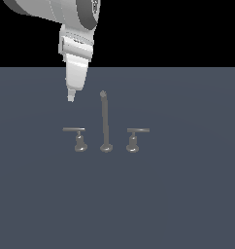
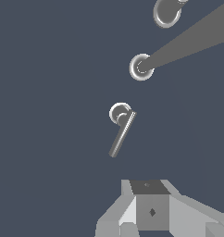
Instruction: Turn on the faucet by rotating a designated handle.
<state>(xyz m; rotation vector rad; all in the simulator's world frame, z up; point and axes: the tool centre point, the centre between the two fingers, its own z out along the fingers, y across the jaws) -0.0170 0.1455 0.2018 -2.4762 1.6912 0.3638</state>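
The faucet is a dull-grey three-piece set with a tall thin spout (image 1: pixel 105 121) in the middle. The designated handle (image 1: pixel 79 138) stands at the exterior view's left of the spout, its flat lever bar jutting leftward. In the wrist view the designated handle (image 2: pixel 121 127) lies ahead of the fingers, with the spout base (image 2: pixel 141 67) beyond it. My gripper (image 1: pixel 71 98) hangs above the handle, apart from it, a little to its left in the exterior view. In the wrist view the gripper (image 2: pixel 148 186) looks shut, with nothing between its fingers.
A twin handle (image 1: pixel 134 138) with its bar jutting rightward stands on the other side of the spout; its base (image 2: pixel 166 13) shows in the wrist view. Everything rests on a flat blue-grey surface (image 1: pixel 187 194).
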